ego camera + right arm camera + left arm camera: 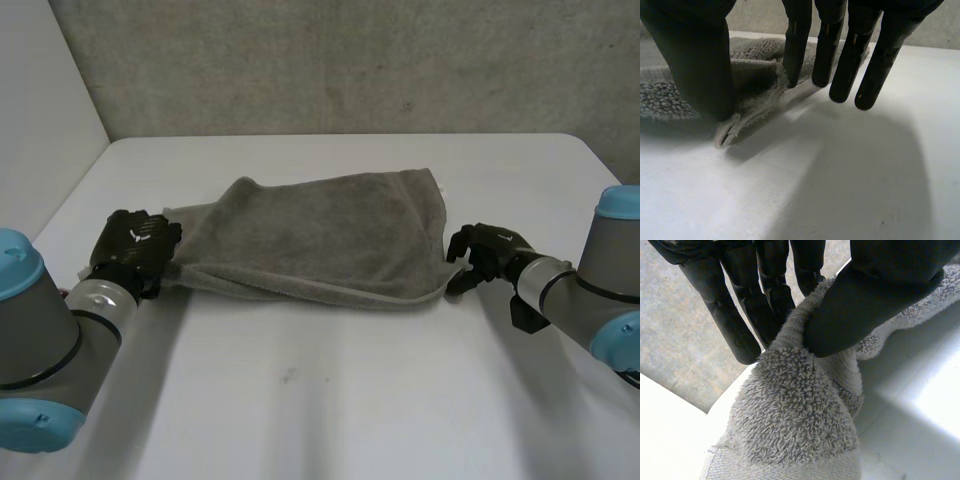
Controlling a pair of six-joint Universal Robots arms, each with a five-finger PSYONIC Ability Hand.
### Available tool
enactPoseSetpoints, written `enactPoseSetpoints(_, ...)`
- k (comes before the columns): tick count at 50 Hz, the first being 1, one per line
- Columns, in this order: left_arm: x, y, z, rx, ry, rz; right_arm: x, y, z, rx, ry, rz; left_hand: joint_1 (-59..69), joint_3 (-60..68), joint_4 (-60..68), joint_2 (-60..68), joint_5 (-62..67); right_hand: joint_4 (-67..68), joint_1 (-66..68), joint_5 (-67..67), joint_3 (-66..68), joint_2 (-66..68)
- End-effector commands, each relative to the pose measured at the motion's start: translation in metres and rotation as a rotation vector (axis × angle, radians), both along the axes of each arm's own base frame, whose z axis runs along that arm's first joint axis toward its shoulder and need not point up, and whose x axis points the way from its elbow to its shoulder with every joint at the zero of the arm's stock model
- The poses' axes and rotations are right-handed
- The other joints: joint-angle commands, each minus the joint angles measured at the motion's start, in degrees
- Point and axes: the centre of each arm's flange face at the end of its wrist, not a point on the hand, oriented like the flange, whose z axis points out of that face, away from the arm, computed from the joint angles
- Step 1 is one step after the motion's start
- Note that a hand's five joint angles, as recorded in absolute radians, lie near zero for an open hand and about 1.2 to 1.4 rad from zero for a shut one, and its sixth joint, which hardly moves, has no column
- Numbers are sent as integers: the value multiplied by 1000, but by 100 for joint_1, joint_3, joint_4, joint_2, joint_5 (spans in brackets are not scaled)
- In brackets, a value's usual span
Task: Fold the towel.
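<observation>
Arms stood at both near corners of the flat white table point(330, 400): the left arm point(45, 340) and the right arm point(600, 290), each with grey joints and light-blue caps.

Beyond them, the black left hand point(135, 250) was at the left end of the grey terry towel point(320, 235). In its wrist view, the left thumb point(875, 295) pressed a bunched ridge of the cloth against the left fingers point(735, 315). The hand therefore had a firm pinch on that end.

The black right hand point(490, 255) was at the towel's near right corner. In its wrist view, the right fingers point(840, 55) hung straight and spread, tips down toward the table. The one nearest the thumb touched the hem, and the right thumb point(695, 60) stood against the cloth beside the corner. The corner was curled up in a raised fold between the thumb and fingers. No grasp was evident, and the hand was recorded as unclenched.

The towel lay across the middle of the table between the two hands, doubled over on itself and bunched toward the left end.

Behind the far edge of the table rose a rough grey wall point(350, 60).
</observation>
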Motion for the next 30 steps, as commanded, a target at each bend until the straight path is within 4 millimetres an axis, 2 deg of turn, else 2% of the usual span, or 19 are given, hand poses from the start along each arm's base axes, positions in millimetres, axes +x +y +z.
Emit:
enactPoseSetpoints(1,-2,3,-2,9,1,-6,1,-8,5,-24,-42,-22,1224,1033,1029,1024,1085,4737,4741,4766,4732,4749)
enactPoseSetpoints(4,-3,5,-3,15,-1,-9,0,-9,15,-44,-60,-32,1224,1033,1029,1024,1085,4737,4741,4766,4732,4749)
enactPoseSetpoints(6,-3,11,-8,45,-8,-16,-5,-7,40,-104,-65,-47,1224,1033,1029,1024,1085,4737,4741,4766,4732,4749)
enactPoseSetpoints(7,-3,12,-8,45,-8,-16,-5,-7,40,-104,-65,-48,1224,1033,1029,1024,1085,4737,4741,4766,4732,4749)
enactPoseSetpoints(8,-5,16,-10,61,-12,-25,-8,-4,50,-127,-60,-48,1224,1033,1029,1024,1085,4737,4741,4766,4732,4749)
enactPoseSetpoints(9,-7,21,-12,80,-18,-39,-11,-2,58,-144,-47,-45,827,636,632,627,688,4737,4741,4766,4732,4749)
enactPoseSetpoints(10,-7,21,-12,81,-18,-39,-11,-2,58,-145,-47,-45,823,632,628,623,684,4737,4741,4766,4732,4749)
enactPoseSetpoints(11,-10,28,-15,104,-26,-54,-13,1,63,-166,-19,-34,-692,-884,-888,-892,-832,4737,4741,4766,4732,4749)
enactPoseSetpoints(12,-10,28,-15,104,-26,-54,-13,1,63,-166,-18,-33,-708,-899,-903,-908,-847,4737,4741,4766,4732,4749)
enactPoseSetpoints(13,-12,33,-17,127,-35,-63,-14,5,66,-189,23,-19,-2340,-2531,-2535,-2540,-2479,4737,4741,4766,4732,4749)
enactPoseSetpoints(14,-11,35,-18,147,-42,-65,-15,10,68,-214,80,0,-3222,-3413,-3417,-3422,-3361,4737,4741,4766,4732,4749)
enactPoseSetpoints(15,-11,35,-18,147,-42,-65,-15,10,68,-214,80,1,-3231,-3422,-3426,-3431,-3370,4737,4741,4766,4732,4749)
enactPoseSetpoints(17,-9,36,-18,172,-49,-58,-17,23,72,-253,215,46,-3465,-3657,-3661,-3665,-3605,4737,4741,4766,4732,4749)
enactPoseSetpoints(20,-8,35,-18,174,-49,-55,-18,29,72,-269,287,73,-3651,-3843,-3847,-3851,-3791,4737,4741,4766,4732,4749)
enactPoseSetpoints(22,-3,31,-15,166,-45,-33,-23,37,69,-293,405,103,-3702,-3893,-3897,-3902,-3841,4737,4741,4766,4732,4749)
enactPoseSetpoints(30,21,12,-4,141,-22,52,-30,40,60,-287,474,107,-3585,-3776,-3780,-3785,-3724,4737,4741,4766,4732,4749)
